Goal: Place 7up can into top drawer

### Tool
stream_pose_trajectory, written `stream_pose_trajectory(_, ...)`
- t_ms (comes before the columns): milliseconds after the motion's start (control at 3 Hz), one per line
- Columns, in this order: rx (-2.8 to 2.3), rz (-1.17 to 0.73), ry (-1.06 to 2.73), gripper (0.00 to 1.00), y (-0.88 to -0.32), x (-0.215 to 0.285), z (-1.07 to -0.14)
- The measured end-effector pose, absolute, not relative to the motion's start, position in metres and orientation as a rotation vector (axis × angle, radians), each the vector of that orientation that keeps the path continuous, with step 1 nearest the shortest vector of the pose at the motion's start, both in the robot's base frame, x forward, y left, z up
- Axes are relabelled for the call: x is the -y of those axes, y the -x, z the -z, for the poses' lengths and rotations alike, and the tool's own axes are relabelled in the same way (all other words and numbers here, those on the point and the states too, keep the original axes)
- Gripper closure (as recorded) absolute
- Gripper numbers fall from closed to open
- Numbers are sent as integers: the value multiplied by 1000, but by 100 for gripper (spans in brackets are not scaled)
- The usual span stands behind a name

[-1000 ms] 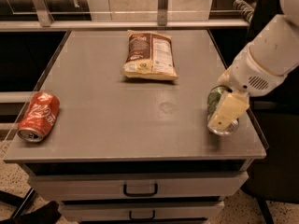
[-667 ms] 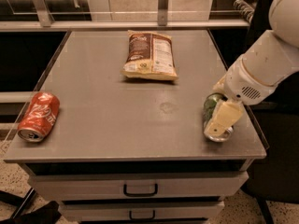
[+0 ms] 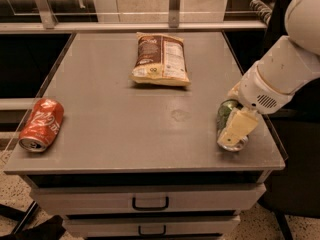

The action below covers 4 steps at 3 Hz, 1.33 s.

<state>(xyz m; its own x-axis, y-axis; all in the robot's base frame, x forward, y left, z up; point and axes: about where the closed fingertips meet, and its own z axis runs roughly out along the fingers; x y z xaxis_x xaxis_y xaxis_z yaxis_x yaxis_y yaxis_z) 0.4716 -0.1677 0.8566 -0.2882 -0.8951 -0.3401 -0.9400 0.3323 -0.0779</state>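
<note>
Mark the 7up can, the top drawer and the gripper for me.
7up can [image 3: 225, 115], camera view: green side wall.
top drawer [image 3: 90, 202], camera view: bare left part of its front.
gripper [image 3: 233, 134], camera view: between fingertips, clamped on the can.

1. The gripper [image 3: 233, 132] clasped the 7up can [image 3: 223, 115] at the countertop's [image 3: 125, 134] front right corner, one pale finger [image 3: 239, 126] lying across the can's side.
2. A red cola can [image 3: 42, 124] lay on its side near the left edge, well apart.
3. A snack bag [image 3: 160, 59] lay flat toward the back.
4. Below, the top drawer [image 3: 75, 202] sat closed, its black handle [image 3: 150, 203] facing front, above a lower drawer [image 3: 100, 226].
</note>
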Motion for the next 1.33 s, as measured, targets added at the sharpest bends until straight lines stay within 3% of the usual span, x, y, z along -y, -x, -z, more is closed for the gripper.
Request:
stream_pose_trajectory(1000, -2280, -195, 1636, 12, -472, 168, -857)
stream_pose_trajectory(1333, -2280, -195, 1636, 0, -472, 168, -857)
